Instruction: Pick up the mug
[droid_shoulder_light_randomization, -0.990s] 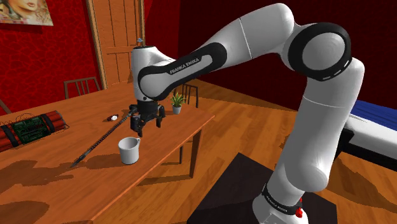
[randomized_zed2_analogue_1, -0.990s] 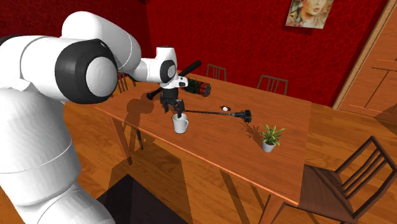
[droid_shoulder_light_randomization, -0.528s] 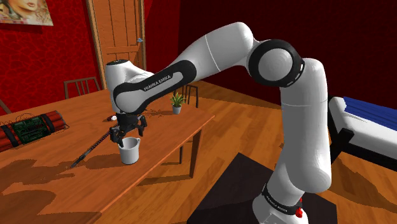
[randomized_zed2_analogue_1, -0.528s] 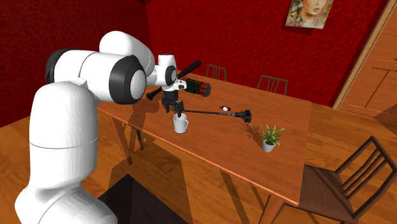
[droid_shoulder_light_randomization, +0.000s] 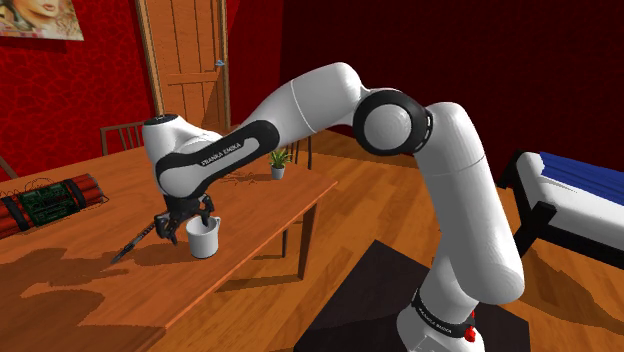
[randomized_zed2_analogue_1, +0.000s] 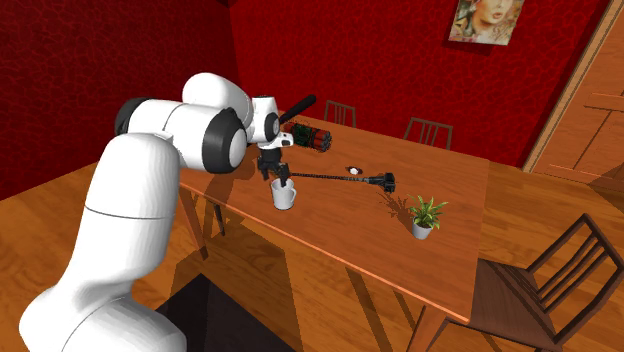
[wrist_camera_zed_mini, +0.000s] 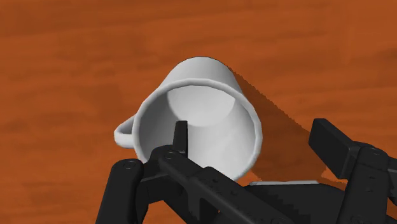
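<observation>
**Where the mug (droid_shoulder_light_randomization: 204, 238) stands, the hand (droid_shoulder_light_randomization: 190, 224) hangs spread over its rim**

Though the hand is low over the white mug, it does not pinch it. In the wrist view the two black fingers (wrist_camera_zed_mini: 181, 135) are spread: one reaches down inside the cup, and the other is outside, apart from the wall. The mug stands upright on the wooden worktop (droid_shoulder_light_randomization: 255, 200), at the lower left of the shoulder view, near the worktop's front edge. A long dark rod (randomized_zed2_analogue_1: 330, 178) lies near it. A small potted plant (droid_shoulder_light_randomization: 278, 160) stands well apart, toward the far corner.
</observation>
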